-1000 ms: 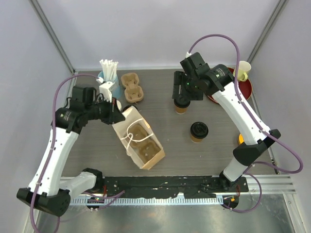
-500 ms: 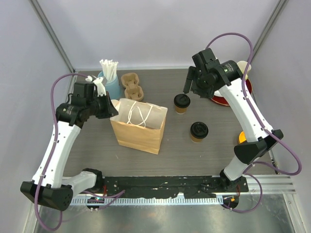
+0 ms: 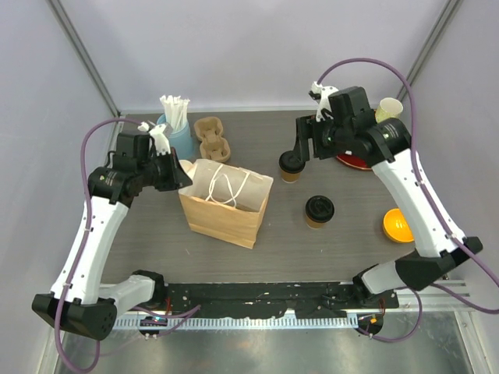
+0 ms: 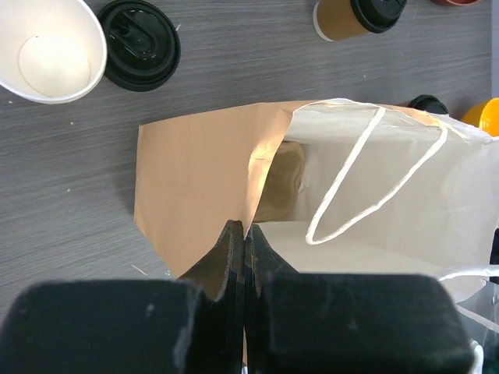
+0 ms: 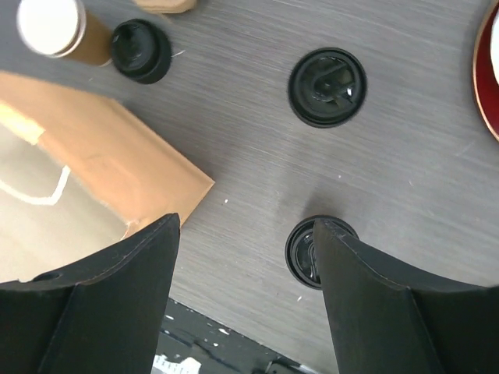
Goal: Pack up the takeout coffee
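my left fingers (image 4: 243, 257) are pinched shut on the rim of the paper bag (image 3: 226, 206). my right fingers (image 5: 117, 296) stand wide above the upper coffee cup (image 3: 291, 165). the lower coffee cup (image 3: 319, 210) stands right of centre on the worktop (image 3: 351, 253), outside the bag.

**Robotics laboratory test cell.** A grey wood-grain bench (image 3: 343, 249) is enclosed by plain white panels (image 3: 249, 47) on metal posts (image 3: 86, 58). A left arm (image 3: 90, 234) and a right arm (image 3: 405, 187), trailing purple cables (image 3: 362, 60), are bolted to a black rail (image 3: 265, 298) at its near edge. Takeout ware stands on the bench: lidded paper cups (image 3: 291, 165) (image 3: 319, 210) and a paper bag (image 3: 222, 214).
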Robot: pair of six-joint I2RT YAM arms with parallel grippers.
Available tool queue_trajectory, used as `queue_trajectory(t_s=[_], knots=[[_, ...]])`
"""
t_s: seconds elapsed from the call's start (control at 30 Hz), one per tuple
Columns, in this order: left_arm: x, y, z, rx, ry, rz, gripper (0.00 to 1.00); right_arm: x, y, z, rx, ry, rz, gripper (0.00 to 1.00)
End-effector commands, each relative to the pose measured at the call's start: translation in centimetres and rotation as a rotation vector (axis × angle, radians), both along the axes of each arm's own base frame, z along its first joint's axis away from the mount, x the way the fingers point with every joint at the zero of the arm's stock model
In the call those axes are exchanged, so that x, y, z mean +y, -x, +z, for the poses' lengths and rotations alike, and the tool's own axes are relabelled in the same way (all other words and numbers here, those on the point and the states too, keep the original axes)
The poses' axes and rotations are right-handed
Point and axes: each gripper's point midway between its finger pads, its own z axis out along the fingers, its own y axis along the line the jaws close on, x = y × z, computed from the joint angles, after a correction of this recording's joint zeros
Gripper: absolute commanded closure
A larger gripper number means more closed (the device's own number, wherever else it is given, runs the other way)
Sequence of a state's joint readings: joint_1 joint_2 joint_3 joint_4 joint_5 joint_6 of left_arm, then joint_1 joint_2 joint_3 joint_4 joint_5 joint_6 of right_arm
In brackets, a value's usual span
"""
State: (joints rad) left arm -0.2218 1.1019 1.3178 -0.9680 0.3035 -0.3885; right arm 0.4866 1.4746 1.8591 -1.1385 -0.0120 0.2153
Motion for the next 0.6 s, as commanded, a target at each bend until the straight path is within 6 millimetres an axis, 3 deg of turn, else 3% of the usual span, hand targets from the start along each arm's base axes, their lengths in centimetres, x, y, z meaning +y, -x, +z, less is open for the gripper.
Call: queue_trajectory(t_s=[0.0, 0.07, 0.1, 0.13, 0.23, 0.3, 0.37, 0.53, 0.57], knots=[[-1.0, 0.2, 2.2, -0.075, 0.059, -0.056, 1.00, 2.0, 1.7, 0.6, -0.119, -0.030, 0.284, 0.26], [-1.2, 0.3, 1.8, -0.058, 0.067, -0.066, 1.00, 1.8, 2.9, 0.6, -0.158, -0.027, 0.340, 0.27], [-1.4, 0.4, 1.7, -0.054, 0.075, -0.077, 1.00, 1.5, 3.2, -0.7, -0.170, 0.016, 0.399, 0.29], [-1.6, 0.3, 1.7, -0.056, 0.076, -0.092, 1.00, 1.6, 4.4, -0.2, -0.202, 0.009, 0.460, 0.32], [-2.5, 0.3, 2.2, -0.100, 0.118, -0.141, 1.00, 0.8, 6.1, -2.1, -0.224, 0.111, 0.627, 0.40], [-2.9, 0.7, 2.8, -0.143, 0.150, -0.163, 1.00, -0.2, 6.3, -3.6, -0.178, 0.157, 0.607, 0.40], [-3.3, 0.8, 3.6, -0.180, 0.177, -0.186, 1.00, -0.7, 4.9, -3.8, -0.142, 0.157, 0.469, 0.36], [-4.1, 1.7, 3.8, -0.209, 0.212, -0.255, 1.00, 2.4, 0.6, -5.4, -0.034, 0.041, 0.326, 0.34], [-4.2, 1.7, 3.9, -0.211, 0.213, -0.267, 1.00, 2.9, -1.0, -5.5, -0.054, 0.038, 0.302, 0.32]])
